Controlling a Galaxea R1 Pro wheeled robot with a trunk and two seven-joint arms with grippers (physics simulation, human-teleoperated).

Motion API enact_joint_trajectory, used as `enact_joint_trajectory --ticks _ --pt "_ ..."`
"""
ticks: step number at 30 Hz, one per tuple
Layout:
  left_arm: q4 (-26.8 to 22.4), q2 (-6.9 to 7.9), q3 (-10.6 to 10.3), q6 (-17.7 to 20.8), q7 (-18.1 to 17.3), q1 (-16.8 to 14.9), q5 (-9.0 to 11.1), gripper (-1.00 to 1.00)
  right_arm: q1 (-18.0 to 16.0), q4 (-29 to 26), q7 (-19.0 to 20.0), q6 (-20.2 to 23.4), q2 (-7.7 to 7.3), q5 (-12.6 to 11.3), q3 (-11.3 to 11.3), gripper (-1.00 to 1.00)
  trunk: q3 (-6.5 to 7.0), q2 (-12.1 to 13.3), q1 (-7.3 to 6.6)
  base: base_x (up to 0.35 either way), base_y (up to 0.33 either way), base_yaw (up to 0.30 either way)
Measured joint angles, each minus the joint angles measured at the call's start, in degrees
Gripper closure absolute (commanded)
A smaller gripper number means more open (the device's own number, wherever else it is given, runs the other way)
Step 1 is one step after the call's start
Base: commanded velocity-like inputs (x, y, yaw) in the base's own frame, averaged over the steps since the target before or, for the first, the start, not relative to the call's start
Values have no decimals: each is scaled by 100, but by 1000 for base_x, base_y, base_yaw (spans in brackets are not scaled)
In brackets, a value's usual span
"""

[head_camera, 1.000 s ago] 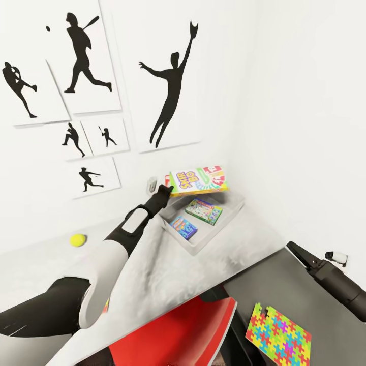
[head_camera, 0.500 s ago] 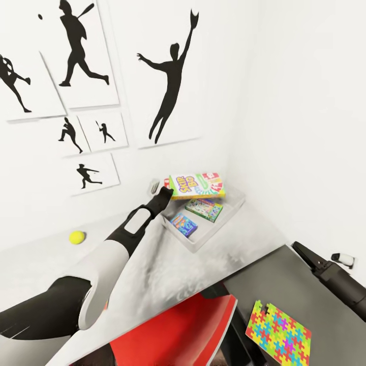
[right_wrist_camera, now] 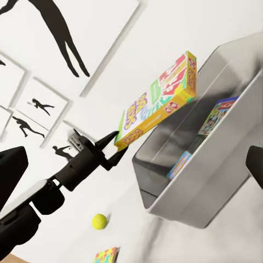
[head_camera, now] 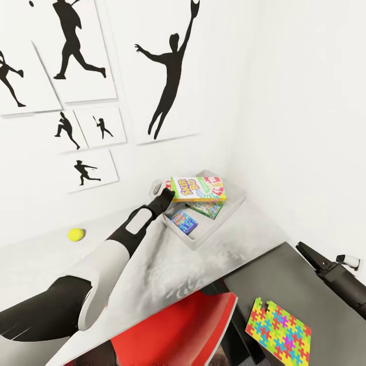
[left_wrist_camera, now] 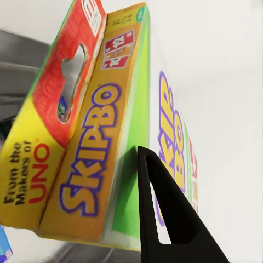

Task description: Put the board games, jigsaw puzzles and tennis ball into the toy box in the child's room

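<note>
Hovering tilted over the toy box at the tabletop's far corner, the Skip-Bo board game is being clamped at its near end by the left pincer, arm outstretched. The right pincer is hanging wide open beyond the tabletop's right edge, gripping nothing.

A child's bedroom or playroom in a home: white walls carry baseball-player silhouette posters, a pale desk holds a tray of boxed games, a tennis ball and a bright jigsaw board, with a red chair tucked in.
</note>
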Motion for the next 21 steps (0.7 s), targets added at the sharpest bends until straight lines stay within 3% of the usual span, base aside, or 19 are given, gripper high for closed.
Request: enact_joint_trajectory --ticks 10,14,21 --pt "-33 0 -18 142 -8 -1 65 100 0 0 0 -10 0 0 0 -100 -94 0 0 0 0 0" --pt "-158 0 -20 140 -6 -4 601 100 0 0 2 -11 0 0 0 -100 -131 -1 0 0 0 0" --pt "-418 0 -267 90 111 -1 980 100 0 0 3 -11 0 0 1 -100 -197 0 0 0 0 0"
